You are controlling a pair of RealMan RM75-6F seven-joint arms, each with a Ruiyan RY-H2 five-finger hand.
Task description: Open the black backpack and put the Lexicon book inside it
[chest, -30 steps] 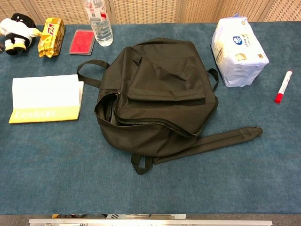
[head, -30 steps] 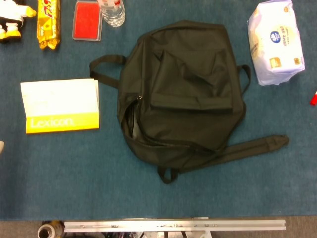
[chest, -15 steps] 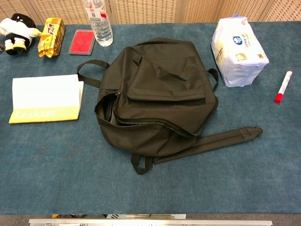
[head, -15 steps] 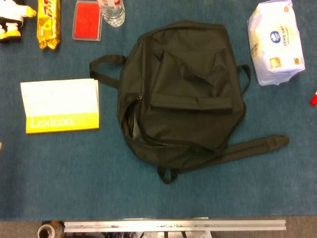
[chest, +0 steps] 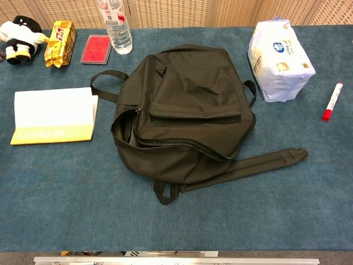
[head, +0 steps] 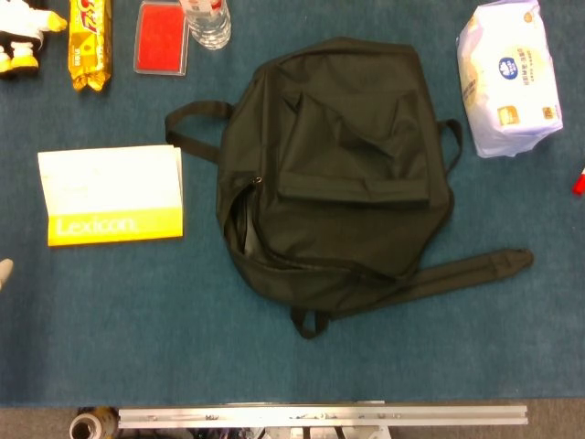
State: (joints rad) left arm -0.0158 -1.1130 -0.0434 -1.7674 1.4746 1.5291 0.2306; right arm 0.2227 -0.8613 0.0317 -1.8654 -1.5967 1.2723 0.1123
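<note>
Left of backpack (head: 334, 178): Lexicon book (head: 113, 195), apart | left robot hand (head: 4, 272) at edge, pose untellable

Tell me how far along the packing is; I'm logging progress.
Done: the black fabric backpack looks partly unzipped, a gap showing along its zip. In hand: nothing; only a pale sliver, possibly the left hand, shows at the head view's edge. Left: the yellow-and-white Lexicon book lies on the blue table, beside the backpack, not inside.
</note>
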